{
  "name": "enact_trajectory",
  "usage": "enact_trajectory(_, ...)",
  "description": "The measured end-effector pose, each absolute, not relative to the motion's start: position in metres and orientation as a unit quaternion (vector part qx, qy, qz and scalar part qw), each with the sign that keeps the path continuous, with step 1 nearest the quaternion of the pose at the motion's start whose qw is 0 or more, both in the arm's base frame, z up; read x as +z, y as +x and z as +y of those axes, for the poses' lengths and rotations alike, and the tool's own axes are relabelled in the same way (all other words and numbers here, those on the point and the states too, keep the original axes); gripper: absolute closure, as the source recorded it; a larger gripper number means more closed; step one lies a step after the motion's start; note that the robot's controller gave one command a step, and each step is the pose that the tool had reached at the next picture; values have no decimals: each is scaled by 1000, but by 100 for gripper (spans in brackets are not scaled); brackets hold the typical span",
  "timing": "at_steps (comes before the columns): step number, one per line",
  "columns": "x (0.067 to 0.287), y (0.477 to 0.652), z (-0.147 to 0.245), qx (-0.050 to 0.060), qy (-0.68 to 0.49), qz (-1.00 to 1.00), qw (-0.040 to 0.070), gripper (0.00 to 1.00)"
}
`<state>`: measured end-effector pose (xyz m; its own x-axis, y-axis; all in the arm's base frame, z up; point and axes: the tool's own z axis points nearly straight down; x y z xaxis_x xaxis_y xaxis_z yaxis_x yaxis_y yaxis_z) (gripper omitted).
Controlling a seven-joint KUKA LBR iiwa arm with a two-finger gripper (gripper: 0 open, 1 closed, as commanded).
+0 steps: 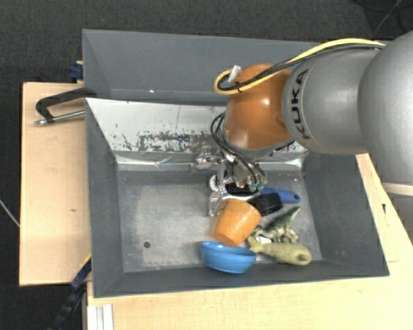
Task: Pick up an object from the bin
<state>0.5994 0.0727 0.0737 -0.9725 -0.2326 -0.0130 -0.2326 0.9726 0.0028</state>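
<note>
Closest to the lens is the grey arm (344,95), which reaches in from the right. Its orange cover (258,112) hangs above the right half of the bin (158,218). Below it the end effector (228,188) stands just over the heap. I cannot tell whether it is open or closed, and nothing can be seen held in it.

The left half of the bin floor is bare. Further right, a blue bowl (226,257) lies against the near wall. The orange cup (235,224) lies tilted just behind it and seems to touch it. It sits directly under the end effector, so I take it for the likely target.

It looks like a light, stiff plastic cup with a smooth, tapered wall. It should lift easily, but a squeeze across the round body could make it slip or roll. Pinching the wall at the rim looks safer, though I cannot make out which way the rim faces.

To its right an olive-green thing (283,253) lies along the near wall. A blue and black thing (275,200) lies behind that. Both crowd the cup's right side, so the freer approach is from the left.
</note>
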Motion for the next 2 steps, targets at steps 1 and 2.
enact_trajectory(1, 75, 592, 23, 2, -140, 990, 7, 0)
enact_trajectory(2, 76, 594, 24, 2, -140, 990, 12, 100)
